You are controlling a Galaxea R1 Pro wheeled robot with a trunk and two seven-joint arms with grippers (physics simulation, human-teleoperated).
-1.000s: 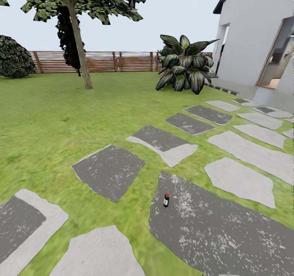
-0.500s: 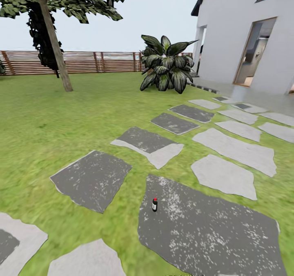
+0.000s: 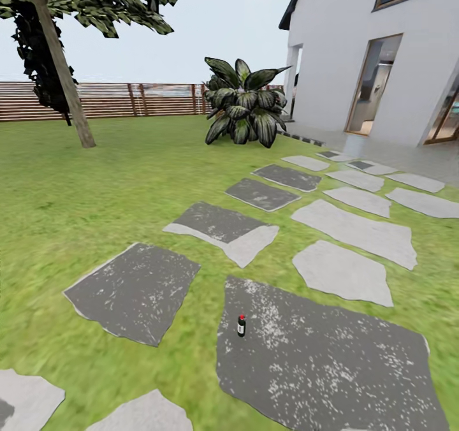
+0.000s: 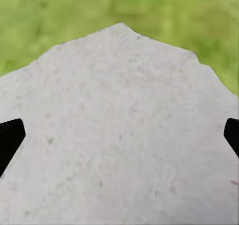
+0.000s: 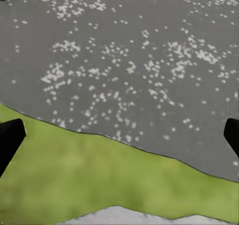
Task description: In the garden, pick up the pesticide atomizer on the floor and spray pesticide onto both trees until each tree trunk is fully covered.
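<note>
On the garden lawn (image 3: 127,182), the pesticide atomizer (image 3: 241,325) stands upright on a dark paving slab (image 3: 331,361), far from both spread-fingered grippers, left gripper (image 4: 119,137) over pale stone (image 4: 119,135), right gripper (image 5: 119,137) over dark paving.

- In the left wrist view, the left hand (image 4: 119,137) showed as two flat black fingertips (image 4: 10,137) at opposite edges of the picture.
- Each tip was a plain, matte, angular wedge narrowing toward the middle, with no screws, cables or markings to be made out.
- In the right wrist view, the right hand (image 5: 119,137) looked the same: two black wedge-shaped fingertips (image 5: 10,140) at opposite edges, plain and unmarked.
- A further small black rounded piece sat in one corner of that view.
</note>
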